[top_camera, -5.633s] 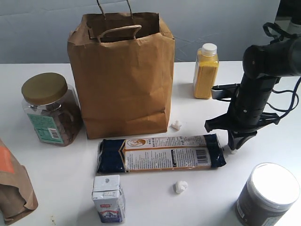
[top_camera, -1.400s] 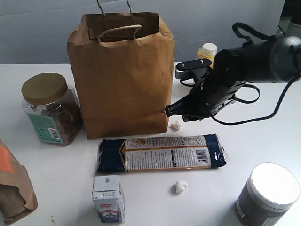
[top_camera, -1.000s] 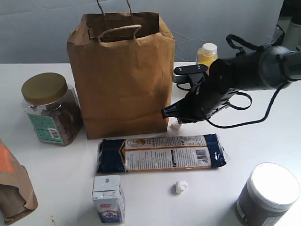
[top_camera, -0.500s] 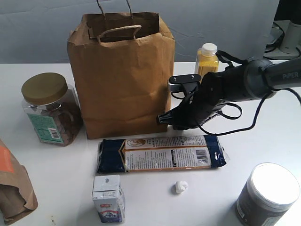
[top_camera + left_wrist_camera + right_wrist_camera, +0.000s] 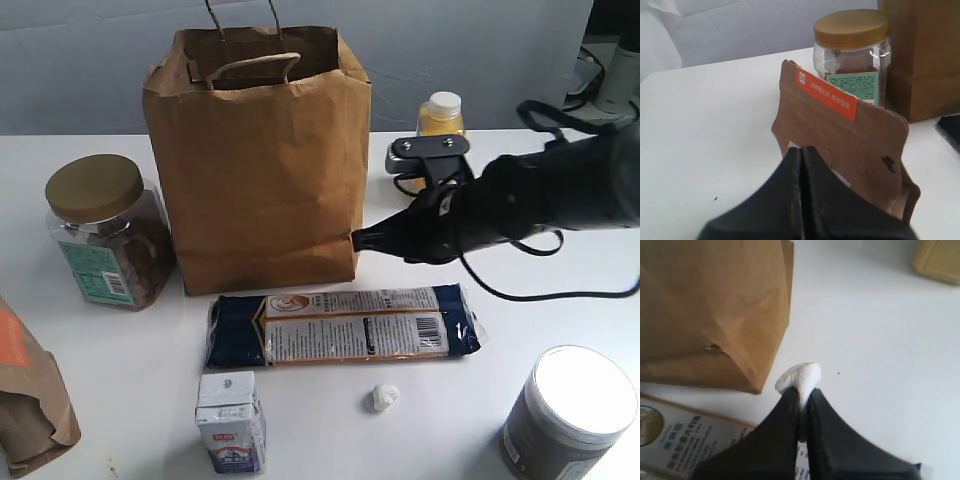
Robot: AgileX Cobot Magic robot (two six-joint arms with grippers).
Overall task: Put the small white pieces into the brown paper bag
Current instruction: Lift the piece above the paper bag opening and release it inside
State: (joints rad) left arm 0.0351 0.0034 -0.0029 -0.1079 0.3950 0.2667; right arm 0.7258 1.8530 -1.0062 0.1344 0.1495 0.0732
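The tall brown paper bag (image 5: 260, 170) stands upright at the back centre, its top open. My right gripper (image 5: 358, 240) hovers at the bag's lower right corner, shut on one small white piece (image 5: 801, 375) that sticks out past its fingertips (image 5: 790, 396). The bag's corner (image 5: 710, 305) lies just beside it. A second white piece (image 5: 384, 397) lies on the table in front of the long packet. No third piece shows. My left gripper (image 5: 801, 148) is shut and holds nothing; it is out of the exterior view.
A long dark packet (image 5: 340, 325) lies in front of the bag. A small carton (image 5: 230, 420), a gold-lidded jar (image 5: 100, 230), a yellow bottle (image 5: 440, 112), a white-lidded jar (image 5: 570, 410) and a smaller brown bag with an orange patch (image 5: 850, 145) stand around.
My right gripper came across to the white piece beside the bag's corner, dropped onto it and rose a little. That piece no longer lies on the table.
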